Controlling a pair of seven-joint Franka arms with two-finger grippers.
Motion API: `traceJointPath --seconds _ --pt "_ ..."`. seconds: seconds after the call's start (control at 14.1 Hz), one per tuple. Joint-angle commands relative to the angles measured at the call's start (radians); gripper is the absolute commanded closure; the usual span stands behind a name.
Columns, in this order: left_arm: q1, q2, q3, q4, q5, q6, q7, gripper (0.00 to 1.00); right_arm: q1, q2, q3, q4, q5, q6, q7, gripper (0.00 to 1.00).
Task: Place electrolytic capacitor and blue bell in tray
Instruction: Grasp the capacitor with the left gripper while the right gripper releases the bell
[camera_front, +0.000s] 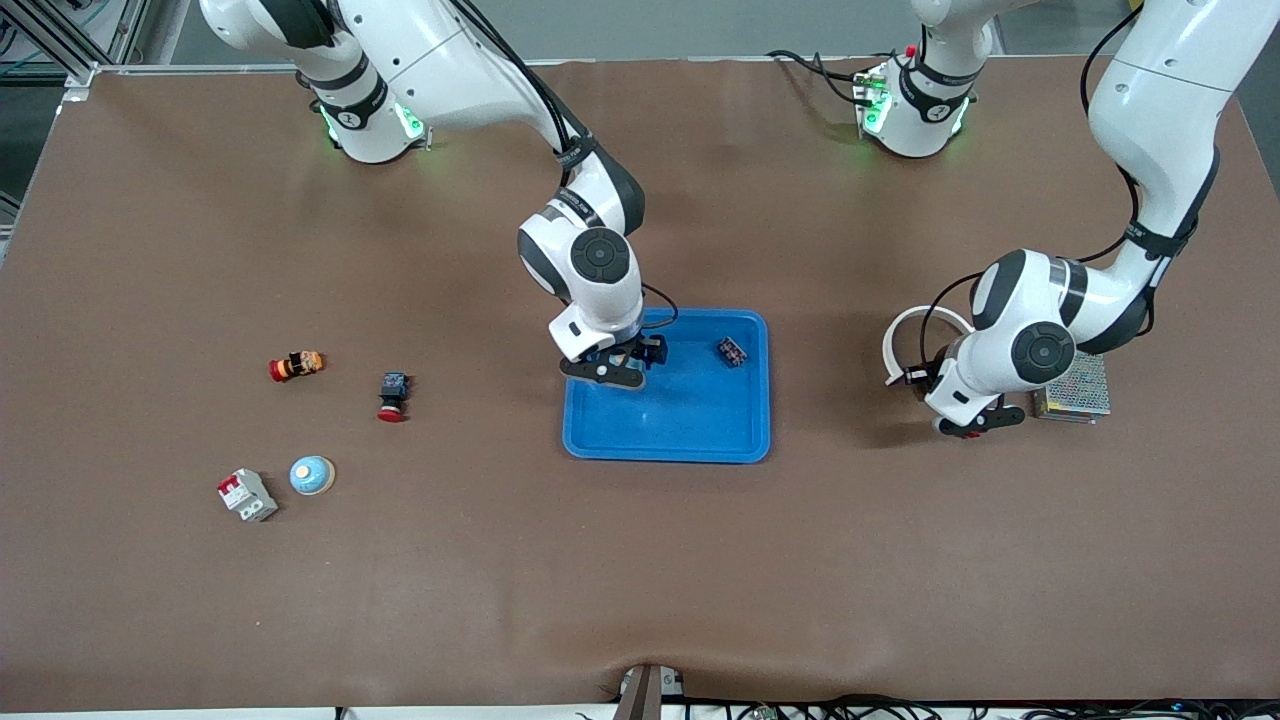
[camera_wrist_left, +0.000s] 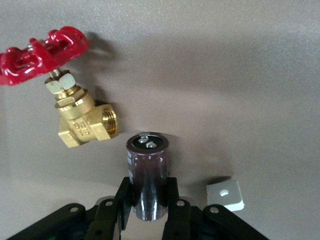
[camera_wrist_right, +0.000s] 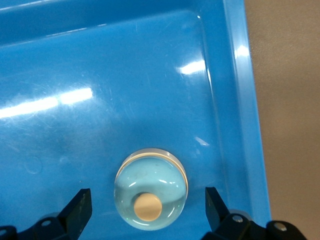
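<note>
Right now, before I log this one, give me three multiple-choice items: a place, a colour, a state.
1. The bell under the right gripper lies: A in a bowl, B in the tray, C on a plate.
2. The valve has a handwheel that is: A red, B green, C yellow.
3. The left gripper is: A open, B shut on the valve, C shut on the capacitor.
B: blue tray floor surrounds it. A: red wheel on the brass body. C: fingers press the capacitor's sides.

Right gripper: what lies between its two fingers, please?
The blue bell lies between the open fingers of the right gripper, touching neither, on the floor of the tray; the right wrist view shows this.
</note>
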Motion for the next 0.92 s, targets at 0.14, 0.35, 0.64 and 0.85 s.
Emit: traceJointPath --seconds 0.14,0.35,0.64,0.85 --pt "0.001 -0.071 -0.016 0.027 0.012 -0.038 -0.015 1.0 -0.036 -0.054 -0.009 0.029 -0.014 -0.08 -0.036 0.0" --pt "-0.001 -0.078 -0.075 0.108 -0.019 -0.13 -0.047 1.0 -0.118 -0.121 -0.008 0.064 -0.006 -0.229 -0.186 0.0" --pt "-0.031 -0.049 -0.152 0.222 -0.049 -0.184 -0.252 1.0 -0.237 -0.16 -0.008 0.18 -0.003 -0.441 -0.401 0.0" --pt "-0.091 0.009 -0.152 0.306 -0.109 -0.184 -0.377 1.0 -0.325 -0.16 -0.009 0.253 -0.017 -0.521 -0.57 0.0"
